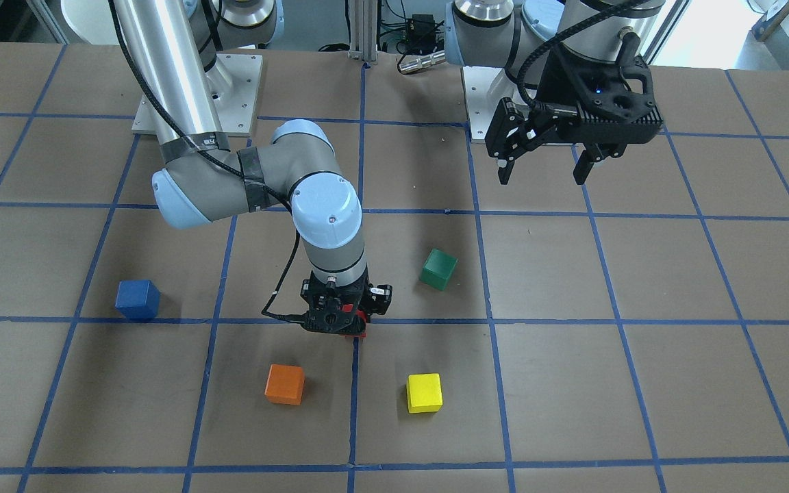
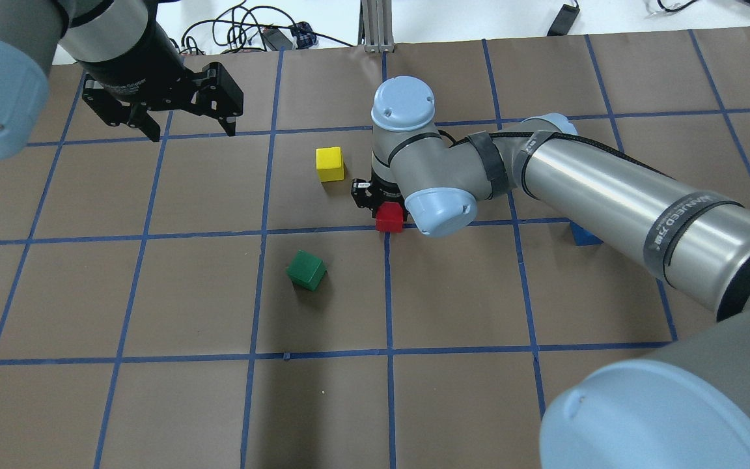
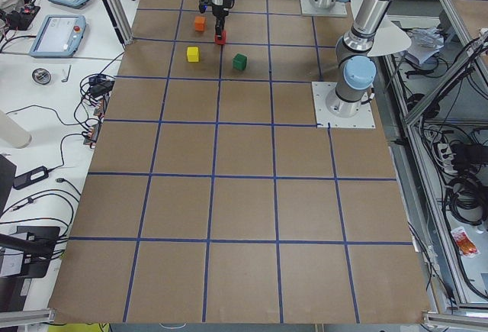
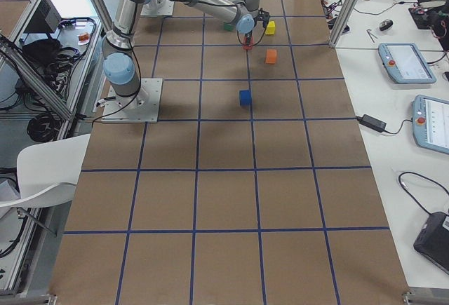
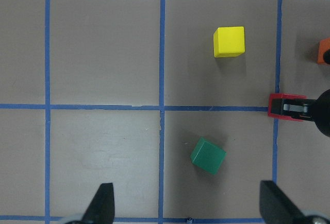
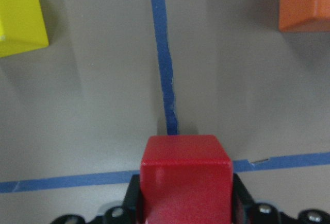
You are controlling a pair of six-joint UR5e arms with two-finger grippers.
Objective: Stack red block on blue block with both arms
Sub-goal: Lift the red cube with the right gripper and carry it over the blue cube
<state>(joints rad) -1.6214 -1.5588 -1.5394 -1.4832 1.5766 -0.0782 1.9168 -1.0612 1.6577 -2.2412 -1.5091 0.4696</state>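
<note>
**Red block [image 1: 360, 329] pinched in my right claw [image 1: 344, 323]**

Front-facing view: only a sliver of matte red shows under my right claw, over a blue tape crossing on the counter [image 1: 641, 274]. I count five cubes, one of each colour: the red one, the blue block [image 1: 138, 299] well apart toward my right, a green cube [image 1: 438, 269] near it on my left, and an orange cube [image 1: 285, 383] and a yellow cube [image 1: 424, 393] on the operators' side. My left claw [image 1: 542, 179] hangs near its base, fingers spread wide, holding nothing.

Overhead view: the red block's top and one side face show beside my wrist. My right forearm [image 2: 609, 189] covers most of the blue block, leaving a corner.

Side views: the cubes are small. The orange cube lies off to one side of the stretch between red and blue.

Left wrist view: red sits at the edge with a finger across it.

Right wrist view: the red block fills the lower middle with flat, even faces, squeezed between both fingers. I cannot tell whether it touches the counter.
</note>
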